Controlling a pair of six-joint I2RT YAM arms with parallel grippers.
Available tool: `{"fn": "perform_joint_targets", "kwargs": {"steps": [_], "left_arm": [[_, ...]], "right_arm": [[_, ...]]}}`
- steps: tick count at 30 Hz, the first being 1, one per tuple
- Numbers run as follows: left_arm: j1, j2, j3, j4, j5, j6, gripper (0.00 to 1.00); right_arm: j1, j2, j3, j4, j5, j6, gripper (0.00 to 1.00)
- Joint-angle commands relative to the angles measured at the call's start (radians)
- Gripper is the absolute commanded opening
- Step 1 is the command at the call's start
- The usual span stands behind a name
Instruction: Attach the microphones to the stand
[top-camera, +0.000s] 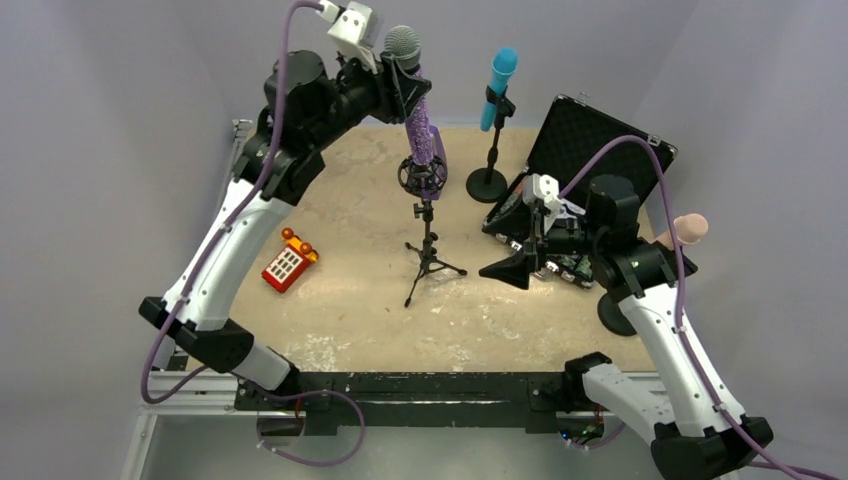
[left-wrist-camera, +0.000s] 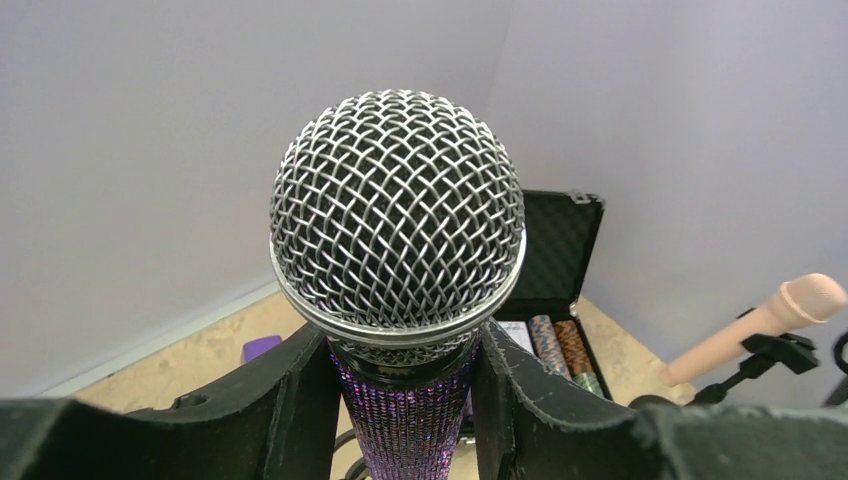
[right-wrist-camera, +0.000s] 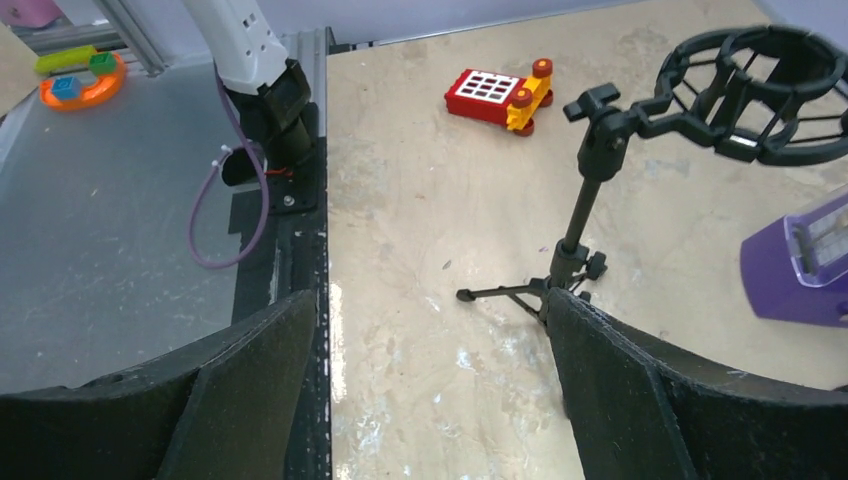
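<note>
Left wrist: left gripper (left-wrist-camera: 405, 400) clamped on purple microphone (left-wrist-camera: 398, 210) barrel, just under mesh head; tail poised over tripod stand (top-camera: 428, 225) ring. Right gripper (right-wrist-camera: 430, 300) jaws apart, empty. Likely rigid, top-heavy; mesh dentable, so hold barrel

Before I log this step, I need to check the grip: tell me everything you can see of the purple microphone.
The purple microphone has a glittery purple body and a rounded grey wire-mesh head with a metal rim. It stands head up, slightly tilted, off the table. The left gripper clamps the body just under the head. Its tail hangs over the tripod stand's shock-mount ring, which looks empty.
</note>
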Motion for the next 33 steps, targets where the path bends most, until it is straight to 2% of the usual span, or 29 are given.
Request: {"fn": "perform_joint_targets", "kwargs": {"steps": [1,11,20,23,29,33], "left_arm": [[0.011,0.044,0.061,0.077,-0.046,0.047,0.00],[0.037,0.020,-0.096,0.133,-0.057,0.053,0.00],[0.054,0.008,-0.201,0.204,0.017,0.040,0.00],[0.052,-0.007,-0.246,0.241,0.087,0.058,0.00],[0.052,-0.083,-0.508,0.406,0.226,0.120,0.00],[0.043,-0.126,-0.698,0.516,0.251,0.153,0.00]], "right_arm": [[-0.021,-0.026,-0.051,0.075,-0.053,-0.026,0.90],[-0.053,-0.032,-0.077,0.116,-0.089,0.014,0.90],[-0.065,-0.045,-0.091,0.126,-0.094,0.026,0.89],[-0.067,-0.049,-0.095,0.129,-0.097,0.028,0.89],[-0.070,-0.052,-0.109,0.138,-0.107,0.028,0.90],[-0.071,-0.046,-0.116,0.132,-0.117,0.025,0.90]]}}
